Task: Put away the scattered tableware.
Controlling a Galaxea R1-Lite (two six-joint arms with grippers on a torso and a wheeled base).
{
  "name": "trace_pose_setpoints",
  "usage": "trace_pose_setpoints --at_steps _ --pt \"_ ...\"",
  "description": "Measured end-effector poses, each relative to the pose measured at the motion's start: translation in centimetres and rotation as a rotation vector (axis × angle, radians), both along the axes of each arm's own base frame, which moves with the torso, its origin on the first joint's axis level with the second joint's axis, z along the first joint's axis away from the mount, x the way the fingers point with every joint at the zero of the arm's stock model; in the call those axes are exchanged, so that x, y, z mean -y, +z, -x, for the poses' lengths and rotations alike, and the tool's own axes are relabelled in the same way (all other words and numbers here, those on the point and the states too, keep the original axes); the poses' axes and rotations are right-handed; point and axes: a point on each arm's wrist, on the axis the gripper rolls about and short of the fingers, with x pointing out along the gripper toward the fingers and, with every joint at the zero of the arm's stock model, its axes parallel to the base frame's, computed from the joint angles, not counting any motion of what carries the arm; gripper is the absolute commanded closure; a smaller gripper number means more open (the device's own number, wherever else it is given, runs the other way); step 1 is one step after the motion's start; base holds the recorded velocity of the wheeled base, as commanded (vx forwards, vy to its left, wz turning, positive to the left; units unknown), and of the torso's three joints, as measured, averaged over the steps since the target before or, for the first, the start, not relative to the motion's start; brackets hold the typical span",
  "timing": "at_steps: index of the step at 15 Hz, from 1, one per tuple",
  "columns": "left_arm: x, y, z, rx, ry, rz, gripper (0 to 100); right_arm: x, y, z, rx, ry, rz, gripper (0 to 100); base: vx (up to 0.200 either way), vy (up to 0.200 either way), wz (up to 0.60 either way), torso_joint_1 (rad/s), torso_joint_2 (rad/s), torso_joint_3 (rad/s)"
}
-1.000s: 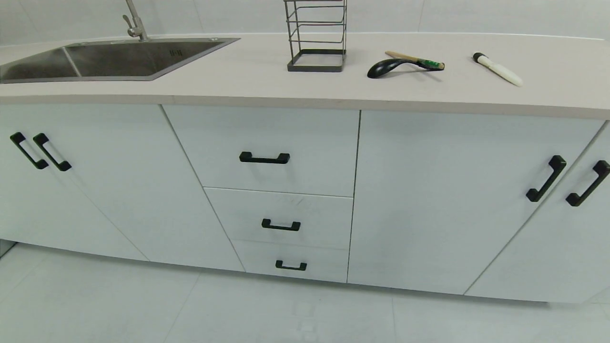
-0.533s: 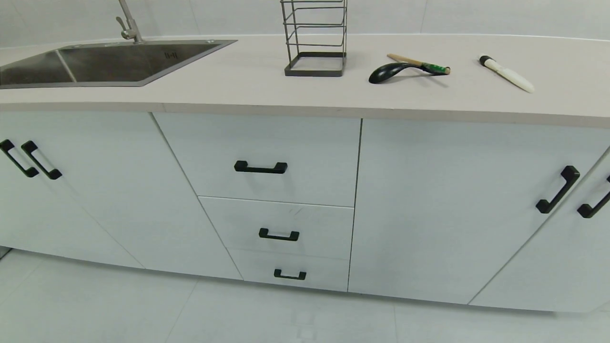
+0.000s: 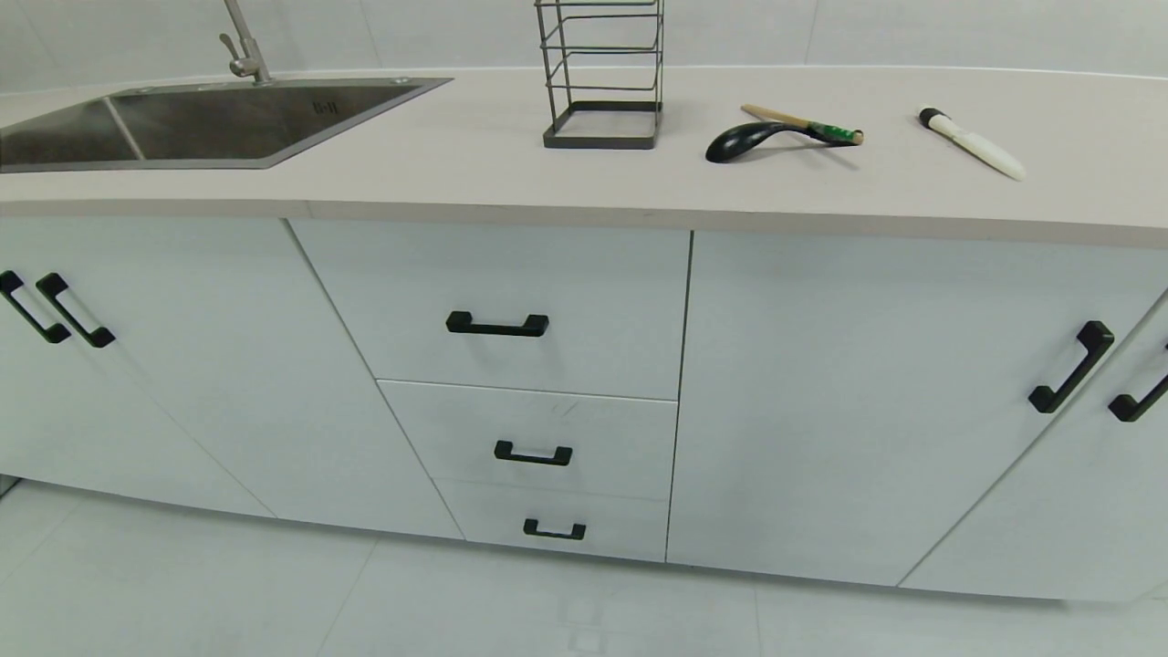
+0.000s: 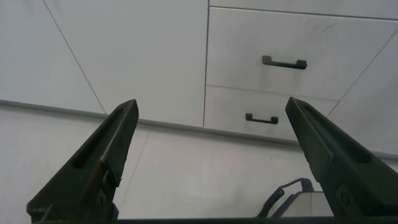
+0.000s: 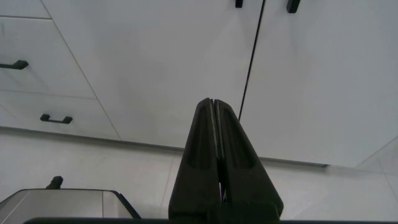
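On the counter lie a black spoon [image 3: 741, 140], a wooden stick with a green band [image 3: 802, 122] resting over the spoon's handle, and a white utensil with a black end [image 3: 973, 143] farther right. A dark wire rack [image 3: 602, 75] stands left of them. My left gripper [image 4: 210, 109] is open, held low before the lower drawers with nothing between its fingers. My right gripper [image 5: 214, 102] is shut and empty, held low before the right cabinet doors.
A steel sink [image 3: 210, 117] with a faucet [image 3: 241, 46] is set in the counter [image 3: 474, 173] at the left. Below are white cabinets with black handles: three stacked drawers [image 3: 497, 324] in the middle and doors [image 3: 1072, 366] on both sides. The floor is pale tile.
The whole head view has shifted: the counter and cabinets sit lower and look slightly larger in the picture, so the camera has moved. The utensils lie as before.
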Motion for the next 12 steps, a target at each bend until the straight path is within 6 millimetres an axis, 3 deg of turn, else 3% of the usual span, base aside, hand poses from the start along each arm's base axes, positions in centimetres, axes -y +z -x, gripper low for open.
trace_pose_setpoints --at_steps 5,12 --pt "0.3 5.0 0.7 0.096 -0.107 -0.179 0 0.0 0.0 0.0 0.0 0.0 0.0 100 0.0 0.0 0.0 0.0 0.0 0.0" --pt "0.6 8.9 -2.5 -0.008 -0.288 -0.401 0 0.0 0.0 0.0 0.0 0.0 0.0 100 0.0 0.0 0.0 0.0 0.0 0.0"
